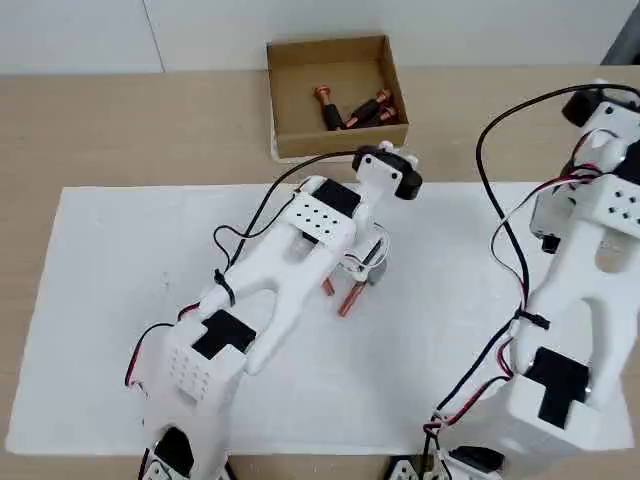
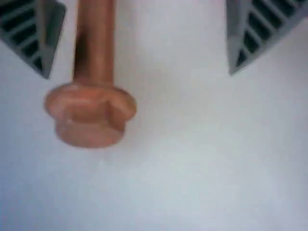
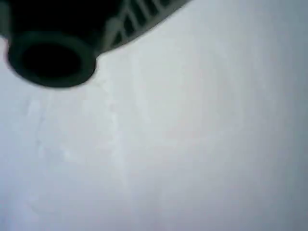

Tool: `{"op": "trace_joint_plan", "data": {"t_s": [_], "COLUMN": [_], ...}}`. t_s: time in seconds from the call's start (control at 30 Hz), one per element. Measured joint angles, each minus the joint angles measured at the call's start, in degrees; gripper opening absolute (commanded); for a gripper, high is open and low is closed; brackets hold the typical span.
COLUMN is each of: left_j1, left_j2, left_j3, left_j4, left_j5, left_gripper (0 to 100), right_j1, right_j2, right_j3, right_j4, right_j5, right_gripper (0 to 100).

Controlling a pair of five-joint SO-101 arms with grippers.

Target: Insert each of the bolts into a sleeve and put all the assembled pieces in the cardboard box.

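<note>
the left gripper (image 2: 138, 72) hangs low over the sheet (image 1: 130, 260) with its fingers (image 2: 33, 33) spread wide, holding nothing. a copper bolt (image 2: 91, 113) lies flat between them, its shaft running up into the gap and its flanged head pointing out past the fingertips. it sits nearer one finger than the other and touches neither. that wide stance straddling the shaft looks like the set-up for a pinch across the shaft, which would leave the bolt's ends free. from above, a second bolt (image 1: 327, 287) lies just beside the first, under the same hand.

the right gripper (image 3: 82, 24) looks closed on a black sleeve (image 3: 50, 60), its open mouth clear of the fingers and a little above the sheet, probably kept exposed so a bolt can be pushed in.

beyond the left hand, past the far edge of the sheet, is the box (image 1: 340, 140), with assembled pieces (image 1: 365, 108) already lying in it.

the sheet is white, soft-looking and faintly creased, spread over a pale wooden table (image 1: 100, 130). a plain white wall (image 1: 80, 30) closes the far side.
</note>
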Motion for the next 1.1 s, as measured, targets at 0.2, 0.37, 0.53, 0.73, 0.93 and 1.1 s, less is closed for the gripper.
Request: {"op": "trace_joint_plan", "data": {"t_s": [0.2,0.37,0.53,0.73,0.93,1.1], "left_j1": [0.0,0.0,0.1,0.2,0.2,0.3], "left_j2": [0.4,0.4,0.4,0.4,2.0,4.0], "left_j3": [0.0,0.0,0.0,0.0,-0.4,-1.6], "left_j4": [-2.0,-2.0,-2.1,-3.4,-3.4,-3.4], "left_j5": [0.1,0.1,0.1,0.2,0.2,0.2], "left_gripper": [22,21,11,7,7,7], "right_j1": [0.0,0.0,0.0,0.0,0.0,0.0], "right_j2": [0.0,0.0,0.0,0.0,0.0,0.0], "right_j3": [0.0,0.0,0.0,0.0,0.0,0.0], "right_j4": [0.0,0.0,0.0,0.0,0.0,0.0], "right_j5": [0.0,0.0,0.0,0.0,0.0,0.0], "right_gripper": [0.3,0.3,0.3,0.3,0.3,0.3]}}
